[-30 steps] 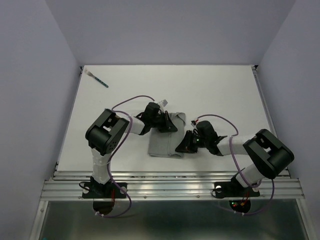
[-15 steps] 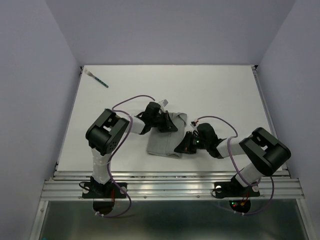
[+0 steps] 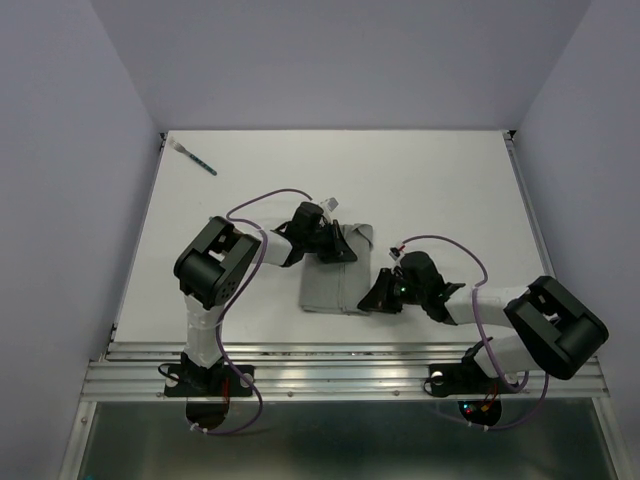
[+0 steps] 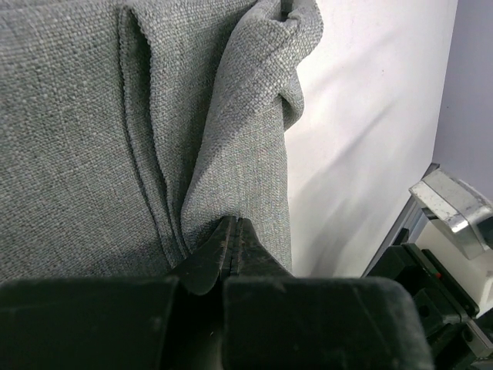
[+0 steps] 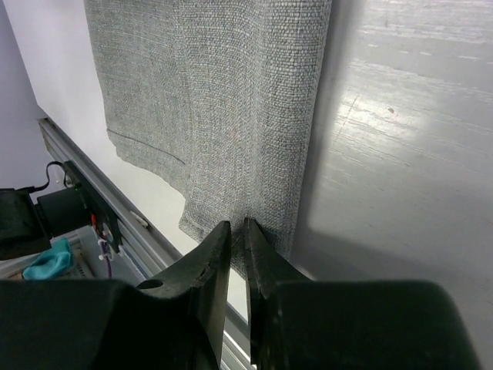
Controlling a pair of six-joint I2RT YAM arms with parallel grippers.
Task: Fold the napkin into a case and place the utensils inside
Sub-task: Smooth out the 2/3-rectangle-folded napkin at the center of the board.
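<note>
Napkin (image 3: 328,285), coarse grey weave folded into layers, clenched by left jaws and right jaws.

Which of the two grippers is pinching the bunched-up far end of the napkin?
The left gripper: its jaws are shut on a raised fold at the far end of the napkin. The right gripper pinches the flat near corner instead.

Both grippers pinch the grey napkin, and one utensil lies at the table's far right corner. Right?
Not quite. The utensil lies at the far left corner of the table, as the top view shows. The left gripper and right gripper do pinch the napkin.
</note>
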